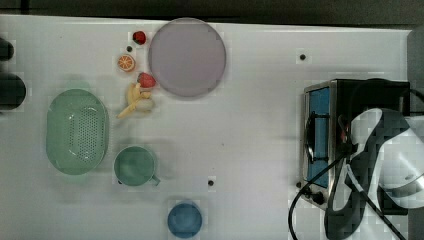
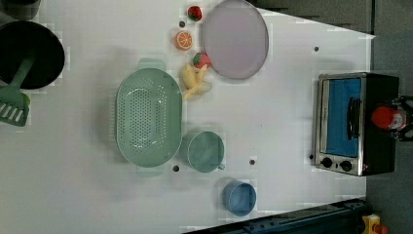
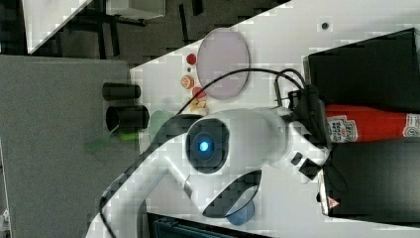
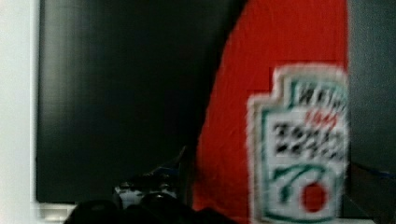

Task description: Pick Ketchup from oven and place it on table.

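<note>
gripper (image 2: pixel 399 118) at right edge of the left view, jaws at full spread either side of the ketchup (image 2: pixel 385 117), nothing held yet. bottle lies on its side on top of the oven (image 2: pixel 341 122), mid-right of frame. step in hand: the reach. next calls for closing on the bottle, lifting clear, then carrying toward bare table (image 2: pixel 282 136), centre frame.

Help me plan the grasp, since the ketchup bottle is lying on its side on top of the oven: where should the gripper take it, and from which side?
Grip the ketchup across its red body at about label height, coming straight down from above. It lies on its side on the oven roof, so its flanks look free, and the open gripper already sits beside it.
</note>
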